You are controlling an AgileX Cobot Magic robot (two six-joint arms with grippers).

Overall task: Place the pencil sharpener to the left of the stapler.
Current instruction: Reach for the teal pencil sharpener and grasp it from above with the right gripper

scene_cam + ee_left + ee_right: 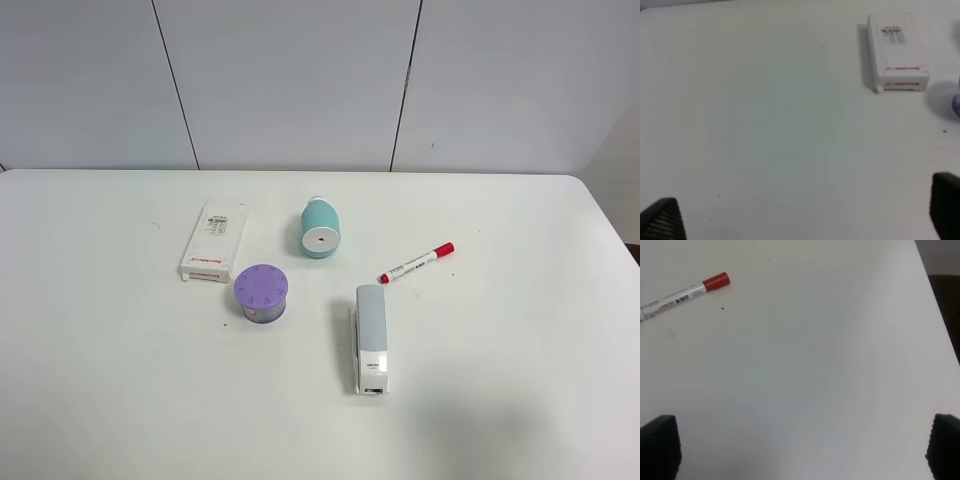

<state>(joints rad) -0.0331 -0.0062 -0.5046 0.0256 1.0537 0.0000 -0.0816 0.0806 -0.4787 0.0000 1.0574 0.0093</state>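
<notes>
1. My left gripper (804,216) is spread wide and holding nothing. Its cam only catches the white box (896,52), which sits well left of the stapler (371,338), and the edge of the purple-lidded jar.
2. The pencil sharpener (320,229) lies on its side behind the stapler, a bit to its left. Its long axis runs roughly parallel to the stapler's, white face toward the front. Neither wrist cam shows it.
3. My right gripper (802,445) is wide open too, also empty. It only sees the red-capped marker (682,296), behind-right of the stapler.
4. My guess is the left arm takes this, since the drop spot is on the stapler's left.
</notes>
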